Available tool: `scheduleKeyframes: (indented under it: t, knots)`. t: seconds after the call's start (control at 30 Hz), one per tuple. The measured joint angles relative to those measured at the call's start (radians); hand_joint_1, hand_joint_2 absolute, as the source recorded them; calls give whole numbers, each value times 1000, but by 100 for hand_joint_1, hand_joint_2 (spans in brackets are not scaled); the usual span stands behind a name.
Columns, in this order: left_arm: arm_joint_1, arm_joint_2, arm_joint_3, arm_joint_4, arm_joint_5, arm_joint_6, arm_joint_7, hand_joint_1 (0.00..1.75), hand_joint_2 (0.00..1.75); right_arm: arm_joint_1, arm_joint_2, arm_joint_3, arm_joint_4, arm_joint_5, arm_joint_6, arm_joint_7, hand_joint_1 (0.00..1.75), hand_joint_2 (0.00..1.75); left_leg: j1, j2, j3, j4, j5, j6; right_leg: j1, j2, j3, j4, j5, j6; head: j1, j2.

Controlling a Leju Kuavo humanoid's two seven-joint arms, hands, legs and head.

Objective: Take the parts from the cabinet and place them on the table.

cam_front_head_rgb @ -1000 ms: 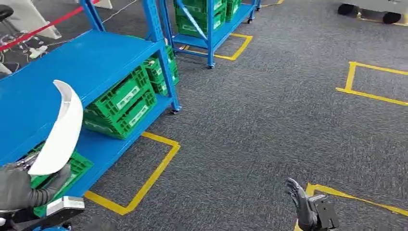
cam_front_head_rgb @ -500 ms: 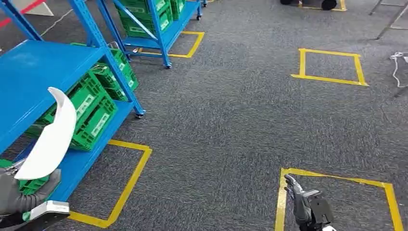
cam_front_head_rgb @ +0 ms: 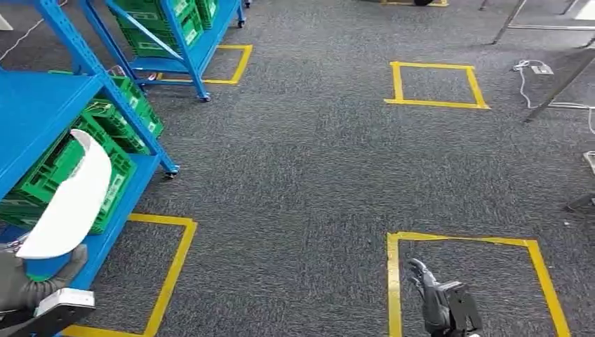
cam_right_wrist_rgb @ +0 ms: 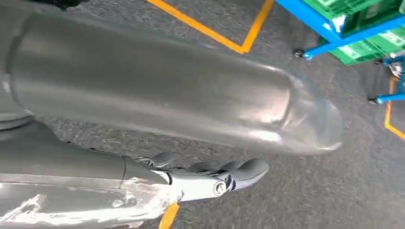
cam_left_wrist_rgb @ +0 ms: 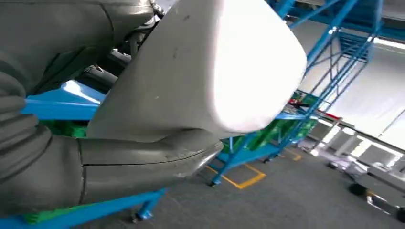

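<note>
View swung right; left hand [cam_front_head_rgb: 21,284] holds white part [cam_front_head_rgb: 70,200]; crate [cam_front_head_rgb: 105,189] labels unreadable.

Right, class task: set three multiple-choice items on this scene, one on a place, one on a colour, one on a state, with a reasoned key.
1. Where do the green crates sit?
A on the blue rack
B on the carpet
C on a table

2. What colour is the floor tape?
A red
B yellow
C white

3. What is the left hand doing?
A hanging free
B holding the white curved part
C pressing a crate

Key: A, they fill its shelves; B, yellow squares mark the carpet; B, the part rises from its grip.
</note>
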Motion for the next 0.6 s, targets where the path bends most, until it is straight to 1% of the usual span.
scheduleKeyframes:
  t: [0.03, 0.07, 0.1, 0.13, 0.17, 0.2, 0.23, 0.27, 0.3, 0.33, 0.37, 0.4, 0.43, 0.47, 0.5, 0.53, 0.57, 0.6]
  knots:
    - [0, -2, 0, 0, 3, -1, 0, 175, 175, -2, 0, 2, -4, -1, 0, 0, 0, 0, 1, 9, 1, -2, 0, -2, 2, 8, -5, 6, -3, -7, 2, 0]
    - [-1, -2, 0, 0, 4, -2, 0, 175, 175, 0, 0, 2, -7, -1, 0, 1, 0, 0, 2, 18, 2, -3, 1, -6, 5, 19, -10, 9, -2, -14, 1, 0]
    - [-4, -3, 0, 2, 4, -5, 0, 175, 175, 3, 0, 2, -10, -1, -1, 1, 0, 0, 4, 28, 5, -1, -1, -10, 6, 30, -11, 7, 2, -22, 2, 0]
    - [-6, -3, 0, 3, 5, -14, 2, 175, 175, 10, -1, 2, -14, -2, -3, 2, 0, 0, 10, 8, 0, 7, -15, -16, 0, 40, -7, 0, 6, -30, 3, 0]
    - [-6, -4, -2, 4, 3, -21, 2, 175, 175, 12, -1, 1, -17, -3, -5, 4, 0, 0, 11, -26, -12, 39, -45, -18, -1, 49, -7, -1, 9, -36, 1, 0]
    - [-4, -4, -2, 4, 3, -25, 2, 175, 175, 12, -2, 0, -18, -4, -6, 4, 0, 0, 11, -45, -41, 105, -86, -19, -1, 58, -10, -2, 13, -43, 1, 0]
    - [-4, -3, -2, 4, 2, -29, 2, 175, 175, 14, -2, 0, -19, -6, -6, 5, 0, 0, 11, -56, -81, 193, -128, -20, -1, 68, -13, -3, 16, -48, -5, 0]
    - [-4, -3, -3, 6, -2, -33, 2, 175, 175, 20, -2, 0, -23, -9, -6, 5, 0, 0, 11, -60, -120, 277, -162, -21, -1, 81, -17, -3, 19, -51, -3, 0]
    - [-5, -3, -7, 8, -5, -33, 2, 175, 175, 29, -2, 0, -31, -11, -6, 6, 0, 0, 11, -61, -140, 319, -169, -20, 0, 92, -21, -3, 21, -52, -3, 0]
    - [-6, -2, -12, 8, -5, -32, 1, 175, 175, 40, -2, -5, -41, -13, -6, 10, 0, 0, 12, -61, -135, 311, -150, -19, -1, 103, -22, -2, 23, -51, -3, 0]
    - [-10, 2, -21, 8, -6, -31, 0, 175, 175, 52, -2, -13, -52, -13, -3, 15, 0, 0, 14, -62, -111, 264, -114, -18, -2, 115, -23, -2, 24, -50, -3, 0]
    - [-16, 6, -33, 8, -7, -31, 0, 175, 175, 63, -1, -21, -63, -12, 7, 20, 0, 0, 16, -68, -70, 187, -70, -18, -3, 126, -23, -2, 25, -48, -3, 0]
    - [-23, 11, -46, 9, -7, -31, 0, 175, 175, 72, 0, -32, -76, -8, 17, 22, 0, 0, 23, -94, -21, 90, -26, -20, -6, 139, -22, 0, 26, -45, -3, 0]
    - [-30, 17, -61, 11, -6, -32, 0, 175, 175, 78, 0, -44, -87, -2, 26, 26, 0, 0, 32, -148, 7, 39, -20, -25, -4, 150, -29, 0, 27, -40, -3, 0]
    - [-32, 19, -72, 12, -2, -35, 0, 175, 175, 80, 1, -54, -95, 3, 36, 29, 0, 0, 35, -151, 10, 20, -21, -26, -2, 161, -37, 11, 32, -33, -3, 0]
    - [-41, 24, -86, 15, 5, -41, 0, 175, 175, 86, 4, -66, -105, 9, 48, 29, 0, 0, 31, -142, 8, 18, -31, -26, -6, 170, -49, 9, 39, -25, -5, 0]
    - [-47, 27, -98, 19, 8, -44, 0, 175, 175, 94, 6, -78, -110, 12, 57, 31, 0, 0, 28, -135, 3, 20, -30, -24, -10, 179, -54, 1, 46, -17, -5, 0]
    - [-54, 29, -111, 21, 10, -46, 0, 175, 175, 101, 7, -89, -112, 15, 61, 32, 0, 0, 25, -123, 1, 20, -28, -20, -10, 189, -57, -3, 51, -9, -5, 0]
